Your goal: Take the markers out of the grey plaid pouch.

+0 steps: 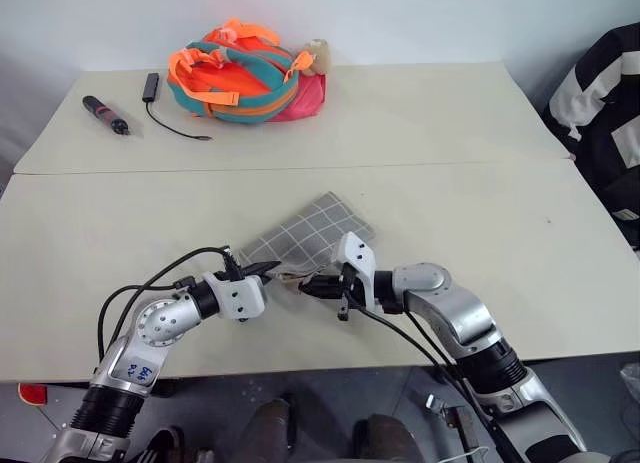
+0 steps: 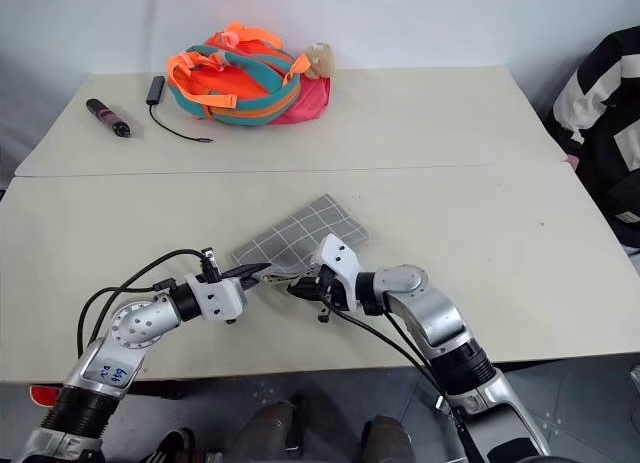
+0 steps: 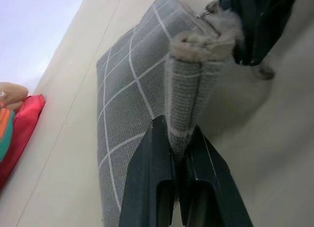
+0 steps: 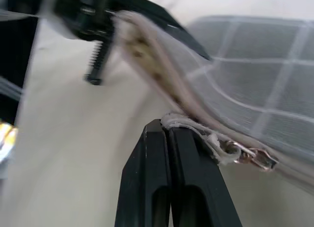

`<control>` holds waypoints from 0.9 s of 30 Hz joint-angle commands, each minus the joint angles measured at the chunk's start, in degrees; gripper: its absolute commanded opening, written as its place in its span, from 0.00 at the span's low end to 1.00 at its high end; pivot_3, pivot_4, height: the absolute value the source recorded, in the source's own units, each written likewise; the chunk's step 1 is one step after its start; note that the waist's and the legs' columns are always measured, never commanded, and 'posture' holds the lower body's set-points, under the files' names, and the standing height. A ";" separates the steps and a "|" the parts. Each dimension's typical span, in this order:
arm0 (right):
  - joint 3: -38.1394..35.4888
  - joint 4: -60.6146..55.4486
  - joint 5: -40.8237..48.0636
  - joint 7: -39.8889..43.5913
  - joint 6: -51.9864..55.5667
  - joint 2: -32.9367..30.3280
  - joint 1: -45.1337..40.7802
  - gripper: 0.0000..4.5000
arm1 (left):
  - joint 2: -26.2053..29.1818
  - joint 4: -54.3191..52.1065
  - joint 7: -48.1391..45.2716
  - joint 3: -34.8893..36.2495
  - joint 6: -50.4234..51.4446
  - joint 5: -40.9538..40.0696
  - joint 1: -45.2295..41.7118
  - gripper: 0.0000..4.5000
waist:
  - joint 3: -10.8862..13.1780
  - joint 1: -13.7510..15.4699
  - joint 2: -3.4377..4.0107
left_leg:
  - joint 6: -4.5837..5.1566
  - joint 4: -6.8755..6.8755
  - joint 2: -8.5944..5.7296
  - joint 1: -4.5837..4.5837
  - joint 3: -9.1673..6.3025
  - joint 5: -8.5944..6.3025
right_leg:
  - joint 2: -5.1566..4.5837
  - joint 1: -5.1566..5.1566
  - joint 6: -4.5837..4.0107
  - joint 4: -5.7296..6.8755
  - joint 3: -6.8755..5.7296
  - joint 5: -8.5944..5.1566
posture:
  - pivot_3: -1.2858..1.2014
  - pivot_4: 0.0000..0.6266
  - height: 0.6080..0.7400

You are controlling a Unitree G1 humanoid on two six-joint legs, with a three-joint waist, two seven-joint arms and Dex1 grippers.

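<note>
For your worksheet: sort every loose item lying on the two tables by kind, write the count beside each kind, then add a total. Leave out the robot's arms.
Bags, orange, teal and pink backpack: 1
Pouches, grey plaid fabric pouch: 1
Thick black sticks with reddish band: 1
Small black devices trailing a thin cable: 1
Total: 4

The grey plaid pouch (image 1: 308,237), white-gridded and tan-lined, is laid flat on the table, its near end lifted and pinched.

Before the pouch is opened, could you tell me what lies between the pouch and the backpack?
Only bare table lies between the grey plaid pouch and the backpack, in the left eye view.
</note>
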 commanded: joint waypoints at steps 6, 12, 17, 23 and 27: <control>0.31 2.89 -4.35 -0.67 -7.14 -1.18 -1.06 0.01 | 0.71 -1.04 0.45 1.78 -0.41 -1.93 0.05 0.00 | 0.00 -0.14 -0.01 | 0.01 0.02 0.01 0.02 0.00 -0.01 | 0.00 0.00 0.00 -0.10 0.00 0.00 | 0.52 0.24 1.00; -2.58 11.75 -8.08 -0.74 -15.27 -4.65 -4.23 0.01 | 4.01 -1.74 -2.46 3.68 -2.48 -6.14 2.44 0.00 | 0.01 -0.07 -0.01 | 0.00 0.01 0.01 0.02 0.01 -0.02 | 0.01 0.01 0.00 -0.24 -0.01 0.00 | 0.52 0.24 1.00; -7.95 29.93 -13.72 -7.55 -25.92 -8.93 -13.12 0.01 | 7.19 0.75 -4.25 6.03 -6.09 -8.69 4.99 0.00 | 0.02 -0.33 0.00 | 0.00 0.03 0.03 0.01 0.08 -0.02 | 0.01 0.02 -0.03 -0.29 -0.01 0.02 | 0.52 0.24 1.00; -8.02 43.98 -18.87 -12.73 -34.01 -10.91 -18.05 0.01 | 7.50 0.48 -5.29 6.54 -6.64 -11.08 6.08 0.00 | 0.01 -0.07 -0.02 | 0.02 0.02 0.09 0.01 0.08 -0.04 | 0.02 0.08 -0.04 -0.41 -0.04 0.03 | 0.52 0.24 1.00; -8.23 43.34 -18.07 -10.48 -35.43 -9.51 -17.01 0.01 | 6.80 0.63 -4.74 6.74 -6.18 -11.34 5.75 0.00 | 0.02 -0.28 -0.02 | 0.02 0.01 0.10 0.00 0.18 -0.04 | 0.01 0.07 -0.03 -0.37 -0.04 0.03 | 0.52 0.24 1.00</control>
